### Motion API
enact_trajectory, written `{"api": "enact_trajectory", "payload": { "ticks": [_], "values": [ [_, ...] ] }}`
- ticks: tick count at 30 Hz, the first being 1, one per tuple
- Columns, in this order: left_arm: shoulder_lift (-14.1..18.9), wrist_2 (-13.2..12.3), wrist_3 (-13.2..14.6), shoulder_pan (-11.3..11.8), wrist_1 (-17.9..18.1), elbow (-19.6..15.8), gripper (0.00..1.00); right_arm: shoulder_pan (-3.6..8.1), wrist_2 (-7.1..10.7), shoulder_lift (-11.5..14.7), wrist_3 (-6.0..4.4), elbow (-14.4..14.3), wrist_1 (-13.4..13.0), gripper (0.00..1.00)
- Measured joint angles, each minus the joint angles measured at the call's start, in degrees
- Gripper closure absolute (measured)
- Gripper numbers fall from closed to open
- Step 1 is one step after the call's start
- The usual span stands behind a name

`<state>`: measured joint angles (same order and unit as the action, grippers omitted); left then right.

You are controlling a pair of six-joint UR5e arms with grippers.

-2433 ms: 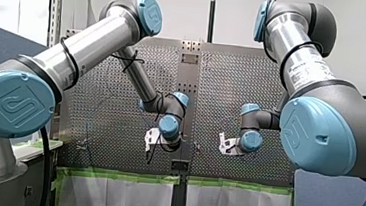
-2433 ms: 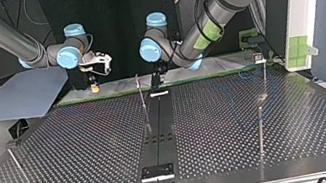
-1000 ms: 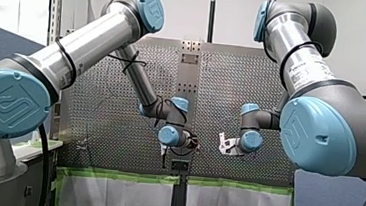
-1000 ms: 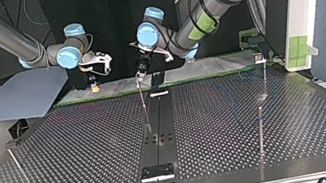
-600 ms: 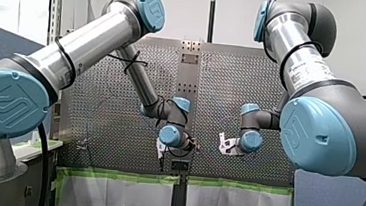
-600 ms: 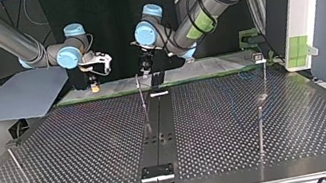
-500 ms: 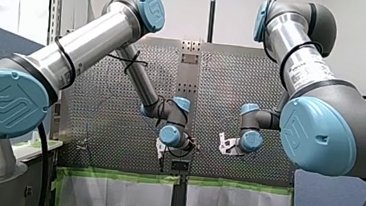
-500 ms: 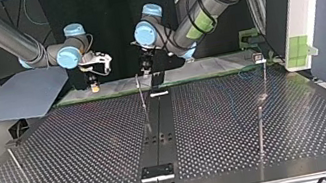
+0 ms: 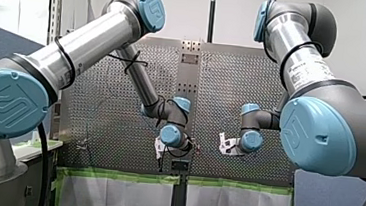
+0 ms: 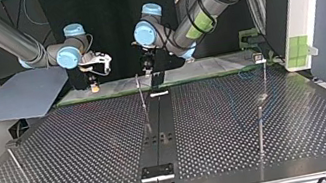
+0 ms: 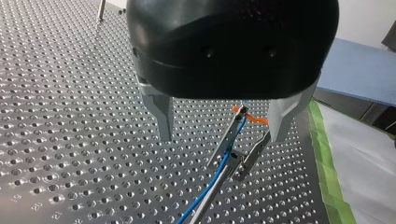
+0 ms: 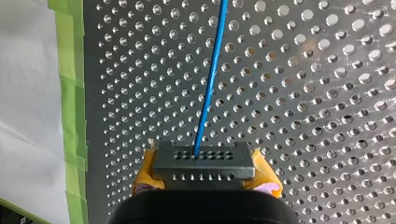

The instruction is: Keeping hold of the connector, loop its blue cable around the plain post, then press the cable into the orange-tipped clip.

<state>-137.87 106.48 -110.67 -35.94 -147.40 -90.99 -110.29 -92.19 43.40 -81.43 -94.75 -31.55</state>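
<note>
Left wrist view, left gripper (image 11: 220, 136) spread wide over orange-tipped clip (image 11: 250, 117), right gripper (image 12: 205, 173) clamping connector (image 12: 204, 160).

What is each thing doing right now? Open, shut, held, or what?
Left end effector: open, fingers either side of the clip.
Right end effector: shut on the connector.
Connector: held between yellow pads.
Blue cable: straight out of the connector.
Clip: cable reaches its orange tip.

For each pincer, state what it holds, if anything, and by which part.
My right pincer grips the connector by its two short ends, between yellow pads. My left pincer is open and holds nothing.
</note>
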Motion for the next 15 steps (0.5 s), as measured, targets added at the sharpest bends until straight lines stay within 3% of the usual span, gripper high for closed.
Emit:
{"api": "enact_trajectory", "payload": {
  "ticks": [15],
  "values": [
    [0.03, 0.27, 0.2, -0.06, -0.64, -0.04, 0.0, 0.01, 0.01, 0.02, 0.03, -0.01, 0.11, 1.0]
  ]
}}
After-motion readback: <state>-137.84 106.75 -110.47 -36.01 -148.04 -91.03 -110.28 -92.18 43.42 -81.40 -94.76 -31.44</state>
